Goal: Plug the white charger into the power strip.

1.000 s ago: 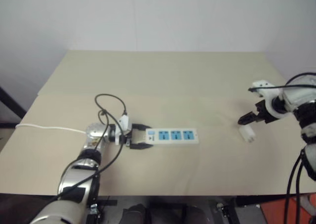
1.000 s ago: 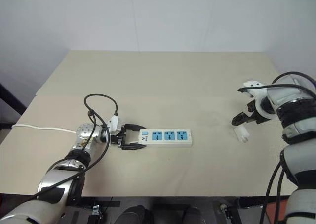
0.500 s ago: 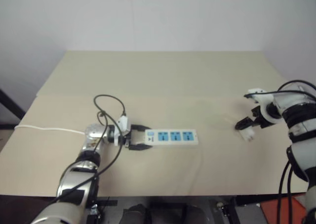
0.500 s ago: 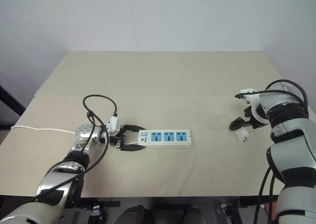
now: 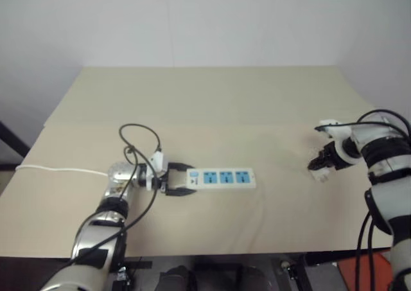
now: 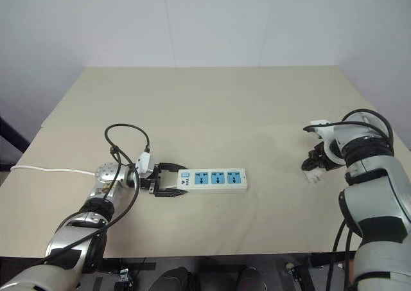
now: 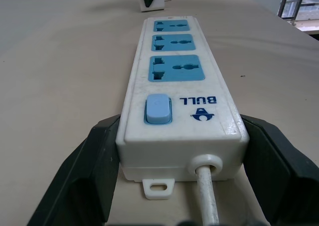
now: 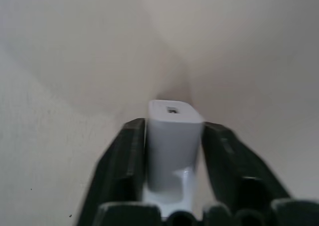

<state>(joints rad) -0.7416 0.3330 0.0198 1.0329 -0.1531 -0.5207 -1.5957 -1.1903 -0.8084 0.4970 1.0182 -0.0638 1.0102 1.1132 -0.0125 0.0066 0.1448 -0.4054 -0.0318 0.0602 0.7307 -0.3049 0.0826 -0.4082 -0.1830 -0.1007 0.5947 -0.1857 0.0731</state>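
The power strip lies flat on the beige table, a white bar with three blue sockets and a blue switch at its near end. My left gripper is shut on that switch end, one black finger on each side. The white charger stands on the table at the far right, well apart from the strip. My right gripper points down over it and is closing on it. In the right wrist view the charger sits between both fingers.
The strip's thin white cord runs off the table's left edge. A black cable loop arches over my left wrist. The table's front edge is close to both arms, and a white wall stands behind.
My right gripper sank onto the charger and began to close around it. The left gripper and the strip kept still.
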